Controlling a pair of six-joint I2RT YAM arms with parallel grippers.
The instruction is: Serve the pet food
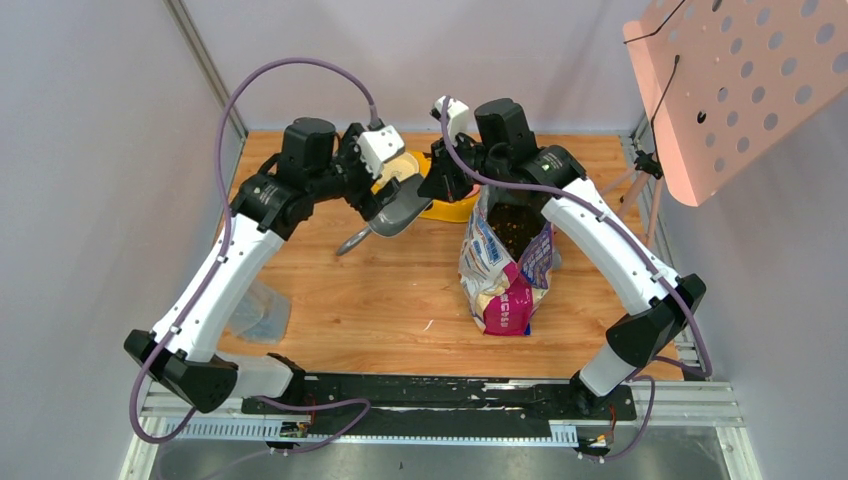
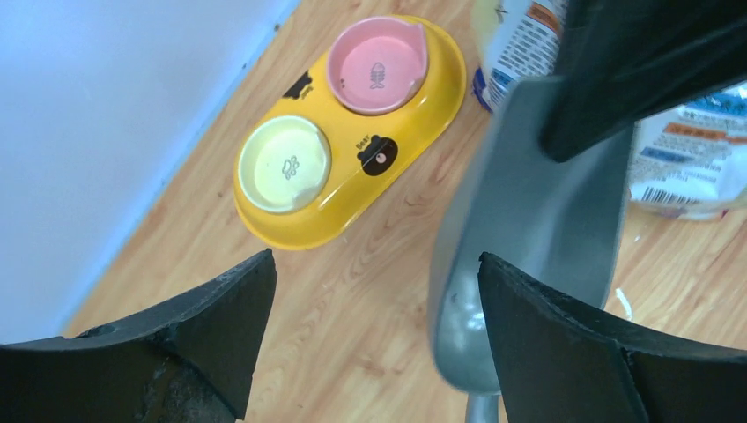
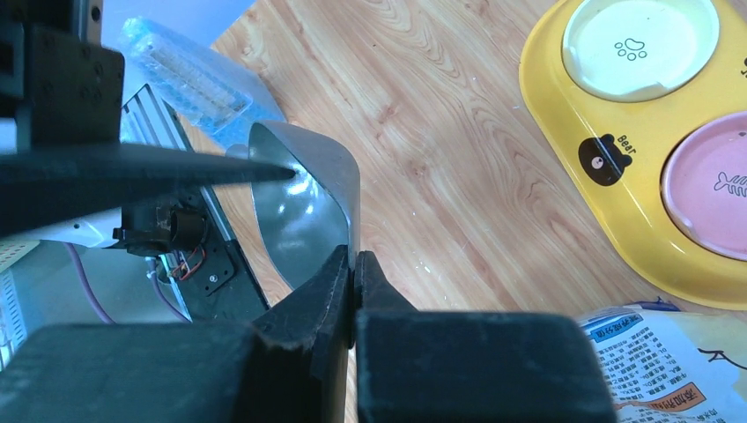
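The pet food [image 1: 512, 225] shows as dark kibble inside the open printed bag [image 1: 505, 275], which stands on the table's right half. A grey metal scoop [image 1: 400, 215] hangs in the air between the two arms, and its bowl looks empty [image 2: 528, 194]. My right gripper [image 3: 352, 256] is shut on the scoop's rim [image 3: 304, 203]. My left gripper [image 2: 373, 260] is open, with the scoop beside its right finger [image 2: 564, 335] and only bare table between the fingers. The yellow double feeder [image 2: 440, 97] lies beyond, with a pink bowl [image 2: 377, 66] and a cream bowl [image 2: 284, 165], both empty.
A clear plastic bag [image 1: 255, 310] lies at the table's left edge near the left arm's base. A pink perforated board [image 1: 740, 80] overhangs the right back corner. Walls close in the table at the left and back.
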